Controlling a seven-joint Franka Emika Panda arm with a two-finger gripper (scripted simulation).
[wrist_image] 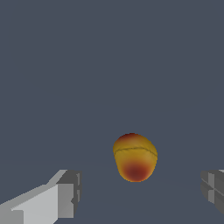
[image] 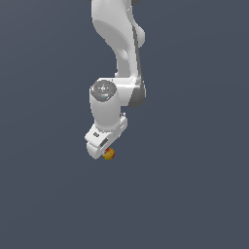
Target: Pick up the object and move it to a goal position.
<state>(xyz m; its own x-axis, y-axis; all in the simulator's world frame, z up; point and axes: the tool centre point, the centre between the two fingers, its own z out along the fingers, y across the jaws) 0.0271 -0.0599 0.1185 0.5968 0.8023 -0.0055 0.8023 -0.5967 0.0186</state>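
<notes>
The object is a tiny orange-yellow ball with red patches [image: 109, 154], lying on the dark grey floor. In the exterior view my white gripper [image: 104, 147] hangs right over it, and the ball peeks out at the hand's lower edge. In the wrist view the ball [wrist_image: 134, 157] sits between my two fingers, about midway. One finger [wrist_image: 65, 197] and the other [wrist_image: 213, 188] both stand clear of it, with a gap on each side. The gripper [wrist_image: 141, 192] is open and holds nothing.
The floor [image: 194, 194] is a plain dark grey surface. My white arm [image: 119, 39] rises from the gripper to the top of the exterior view. No goal marker shows.
</notes>
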